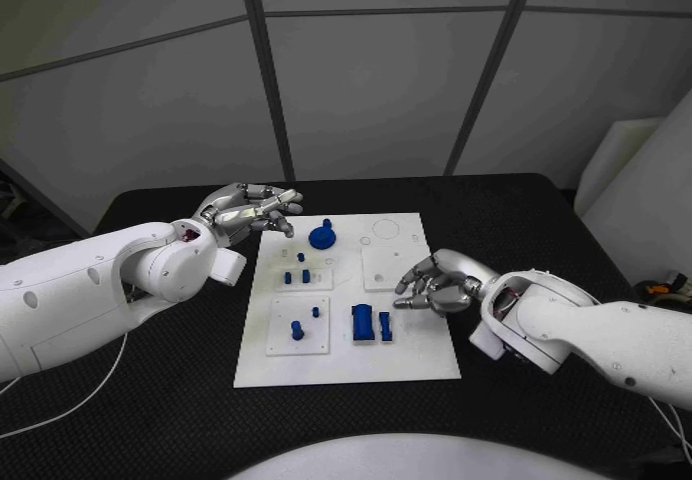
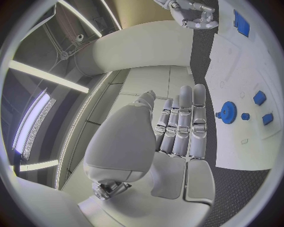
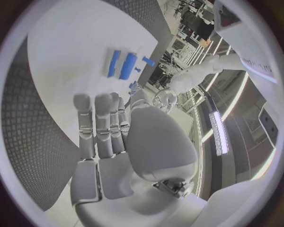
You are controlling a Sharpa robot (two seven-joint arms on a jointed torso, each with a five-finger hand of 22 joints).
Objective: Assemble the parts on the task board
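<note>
The white task board (image 1: 346, 360) lies in the middle of the black table. A blue gear (image 1: 323, 237) stands near its far edge, with small blue pegs (image 1: 297, 272) just nearer. Two blue blocks (image 1: 372, 323) and two small pegs (image 1: 299, 330) sit toward the near end. My left hand (image 1: 253, 212) hovers off the board's far left corner, fingers apart and holding nothing; the gear (image 2: 227, 112) lies just beyond its fingertips (image 2: 192, 94). My right hand (image 1: 433, 283) hangs over the board's right edge, empty, with the blocks (image 3: 121, 64) ahead of it.
The black table (image 1: 534, 220) surrounds the board on all sides. A white plate sits on the board's right part. In the left wrist view my right hand (image 2: 192, 12) shows beyond the board (image 2: 248, 71).
</note>
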